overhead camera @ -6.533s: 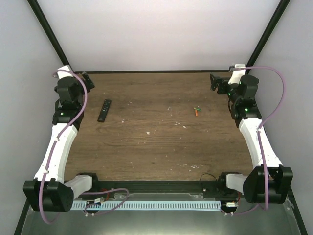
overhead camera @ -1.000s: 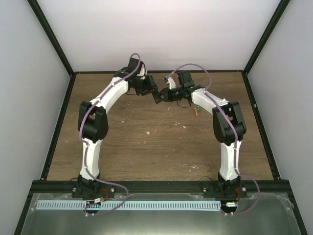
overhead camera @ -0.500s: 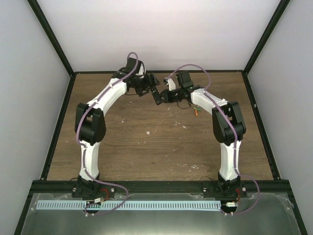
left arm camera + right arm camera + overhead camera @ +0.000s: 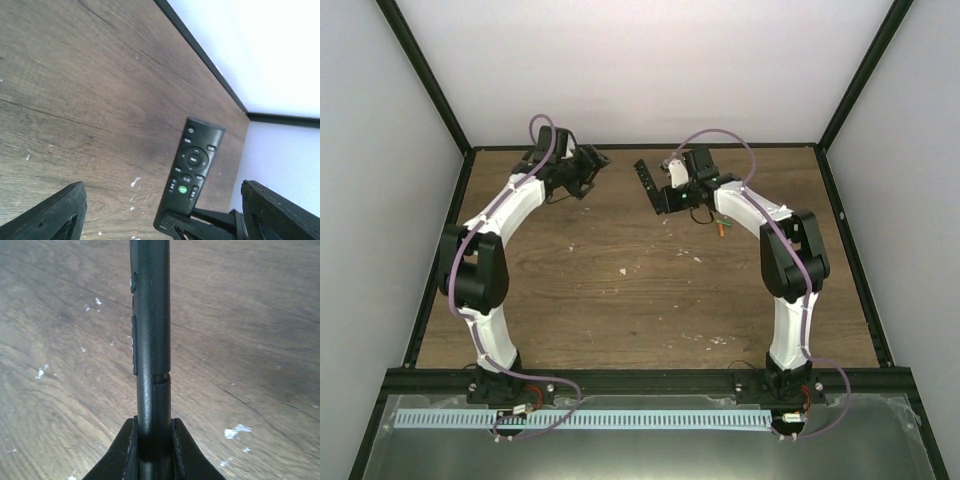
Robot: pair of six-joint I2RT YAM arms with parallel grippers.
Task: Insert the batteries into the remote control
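The black remote control hangs above the back of the table, its lower end pinched in my right gripper. The right wrist view shows the remote control edge-on, with both fingers pressed against its sides. My left gripper stands open to the left, well apart from the remote. Between its spread fingertips, the left wrist view shows the remote's button face. One orange and one green battery lie on the wood beside the right arm.
Pale chips speckle the brown wooden table. A black frame rail and white walls close the back. Both arms arch over the table's rear half.
My left gripper has opened wide and swung back to the left, away from the remote. The right gripper stays shut on the remote, now tilted more upright.
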